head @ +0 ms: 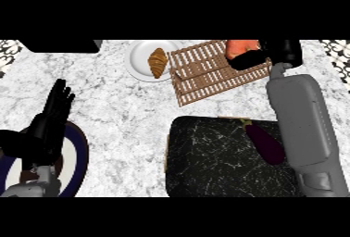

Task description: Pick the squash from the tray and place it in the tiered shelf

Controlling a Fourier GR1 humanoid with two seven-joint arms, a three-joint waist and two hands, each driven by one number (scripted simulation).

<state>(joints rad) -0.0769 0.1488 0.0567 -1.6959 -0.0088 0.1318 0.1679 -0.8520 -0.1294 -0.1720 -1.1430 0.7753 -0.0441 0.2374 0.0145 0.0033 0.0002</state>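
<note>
The orange squash (240,47) is held in my right hand over the right end of the wooden slatted tiered shelf (205,74), near the counter's back edge. My right hand (263,55) reaches over the shelf with its fingers curled round the squash and hides part of it. The dark marbled tray (212,159) lies at the front, under my right forearm, and a purple eggplant (265,142) rests on its right side. At the left my left hand (54,109) rests with straight fingers pointing up.
A white plate (140,60) holding a croissant (158,62) stands just left of the shelf. A dark blue plate (75,162) lies at the front left under my left forearm. A black object (61,45) sits at the back left edge.
</note>
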